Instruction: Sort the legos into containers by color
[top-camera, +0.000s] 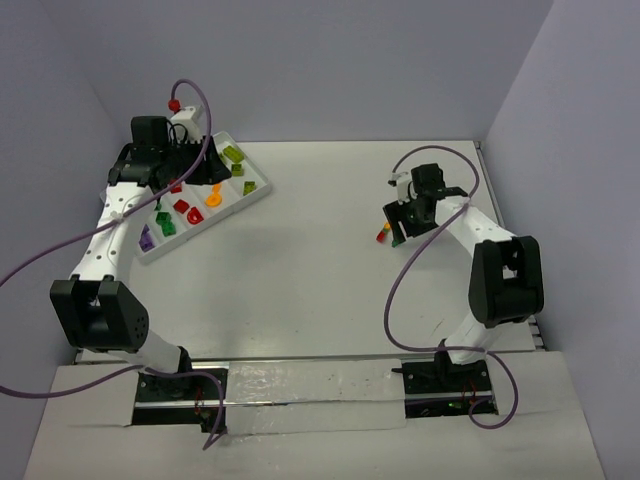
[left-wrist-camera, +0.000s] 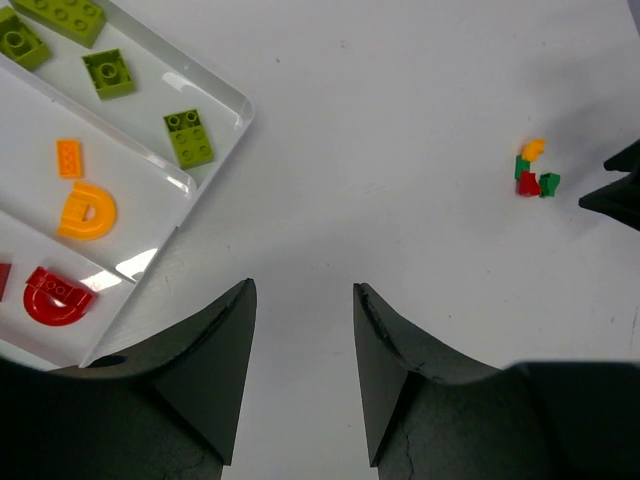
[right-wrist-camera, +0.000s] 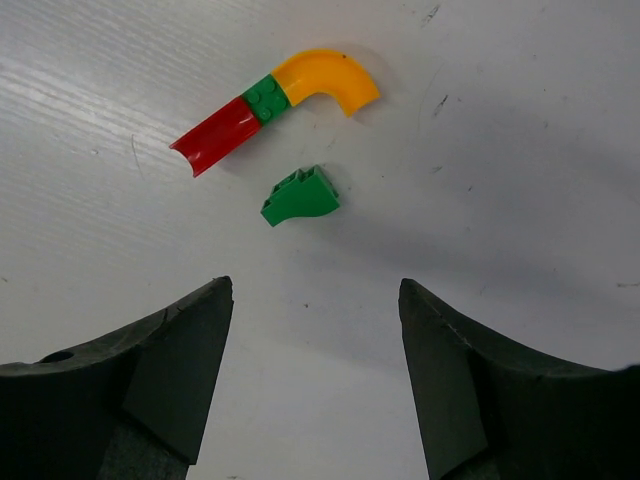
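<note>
The white tray (top-camera: 250, 195) lies at the far left, and its end also shows in the left wrist view (left-wrist-camera: 240, 105). Its compartments hold lime bricks (left-wrist-camera: 188, 136), orange pieces (left-wrist-camera: 86, 211), a red arch (left-wrist-camera: 56, 296), green bricks (top-camera: 165, 225) and a purple brick (top-camera: 146, 238). My left gripper (left-wrist-camera: 303, 290) is open and empty above the tray's end (top-camera: 200, 172). On the bare table at the right lie a joined red-green-orange piece (right-wrist-camera: 270, 105) and a loose green slope brick (right-wrist-camera: 300, 195). My right gripper (right-wrist-camera: 315, 285) is open and empty just short of the green brick (top-camera: 398, 225).
Grey walls close in the table on the left, the back and the right. The right gripper's dark fingers (left-wrist-camera: 615, 185) show beside the small cluster of bricks (left-wrist-camera: 535, 170) in the left wrist view. Purple cables loop from both arms.
</note>
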